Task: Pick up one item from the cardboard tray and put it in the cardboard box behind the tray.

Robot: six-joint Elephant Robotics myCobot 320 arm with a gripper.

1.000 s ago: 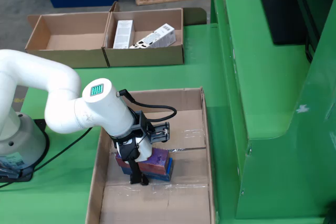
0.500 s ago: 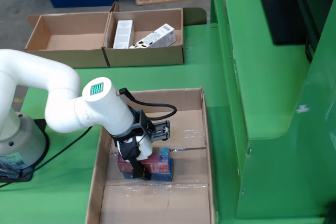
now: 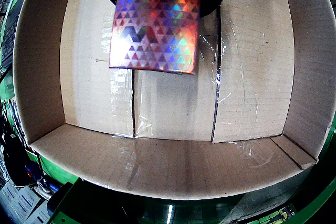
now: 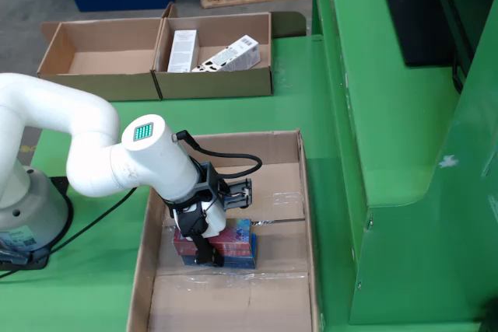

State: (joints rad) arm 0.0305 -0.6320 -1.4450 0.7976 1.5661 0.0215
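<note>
A shiny holographic box point(image 4: 232, 240), red and blue, lies low in the cardboard tray point(image 4: 304, 192) in the view from above. My gripper point(image 4: 204, 249) reaches down over the box's middle, one black finger showing in front of it. In the view that rides on the gripper, the holographic box point(image 3: 155, 22) fills the top centre between the black finger mounts, with the bare tray floor point(image 3: 173, 103) beneath it. The gripper looks shut on the box. Whether the box touches the floor I cannot tell.
Behind the tray stand two open cardboard boxes: the right one point(image 4: 214, 85) holds two white cartons point(image 4: 183, 50), the left one point(image 4: 101, 87) shows nothing inside. A tall green machine point(image 4: 389, 114) walls the right side. The arm's base point(image 4: 27, 215) sits at left.
Over the first half second the gripper shifted slightly and the box's visible face went from purple to red and blue. Nothing has moved since.
</note>
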